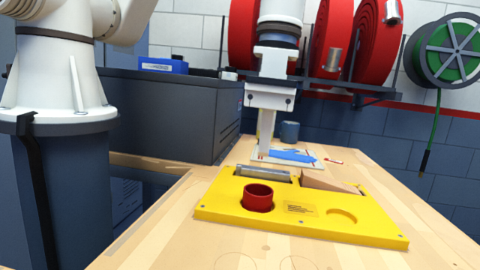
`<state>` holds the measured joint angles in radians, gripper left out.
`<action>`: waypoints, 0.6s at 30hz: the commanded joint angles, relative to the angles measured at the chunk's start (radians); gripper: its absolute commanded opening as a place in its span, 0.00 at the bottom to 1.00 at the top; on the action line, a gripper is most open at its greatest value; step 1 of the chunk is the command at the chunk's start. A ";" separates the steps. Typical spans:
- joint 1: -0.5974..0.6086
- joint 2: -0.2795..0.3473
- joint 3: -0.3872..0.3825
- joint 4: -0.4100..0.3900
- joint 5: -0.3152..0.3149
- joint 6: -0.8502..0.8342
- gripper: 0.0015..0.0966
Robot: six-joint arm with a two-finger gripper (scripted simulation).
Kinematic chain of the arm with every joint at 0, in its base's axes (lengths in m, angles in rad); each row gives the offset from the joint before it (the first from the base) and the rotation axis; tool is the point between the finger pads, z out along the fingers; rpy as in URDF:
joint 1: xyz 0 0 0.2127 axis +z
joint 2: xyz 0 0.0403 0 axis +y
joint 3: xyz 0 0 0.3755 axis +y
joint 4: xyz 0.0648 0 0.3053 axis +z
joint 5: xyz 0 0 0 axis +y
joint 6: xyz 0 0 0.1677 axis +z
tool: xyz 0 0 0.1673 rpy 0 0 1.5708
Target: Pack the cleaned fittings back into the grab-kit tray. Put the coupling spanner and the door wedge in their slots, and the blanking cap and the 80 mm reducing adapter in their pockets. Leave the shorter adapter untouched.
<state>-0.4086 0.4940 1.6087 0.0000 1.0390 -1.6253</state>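
Observation:
The red blanking cap [257,197] sits upright in the left round pocket of the yellow grab-kit tray [300,208]. The grey coupling spanner [262,173] lies in the rear left slot, and the tan door wedge [325,182] rests in the rear right slot. The right round pocket [341,216] holds nothing. My gripper [264,152] is open and empty, hanging behind the tray over a white mat [287,157] with a blue shape on it. A grey-blue cylinder, one of the adapters [290,131], stands behind the mat. A yellowish object behind my finger is mostly hidden.
A dark cabinet [168,112] stands left of the bench, beside the robot's white base [56,93]. Red hose reels [337,41] hang on a wall rack above the bench's rear. A small red tag [333,161] lies right of the mat.

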 commanded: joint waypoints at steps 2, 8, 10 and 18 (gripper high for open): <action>0.000 -0.034 -0.023 0.000 0.052 0.000 0.76; 0.000 -0.082 -0.062 0.000 0.143 0.000 0.76; 0.000 -0.083 -0.063 0.000 0.146 0.000 0.76; 0.000 -0.084 -0.064 0.000 0.148 0.000 0.76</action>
<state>-0.4087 0.4107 1.5456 0.0000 1.1866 -1.6253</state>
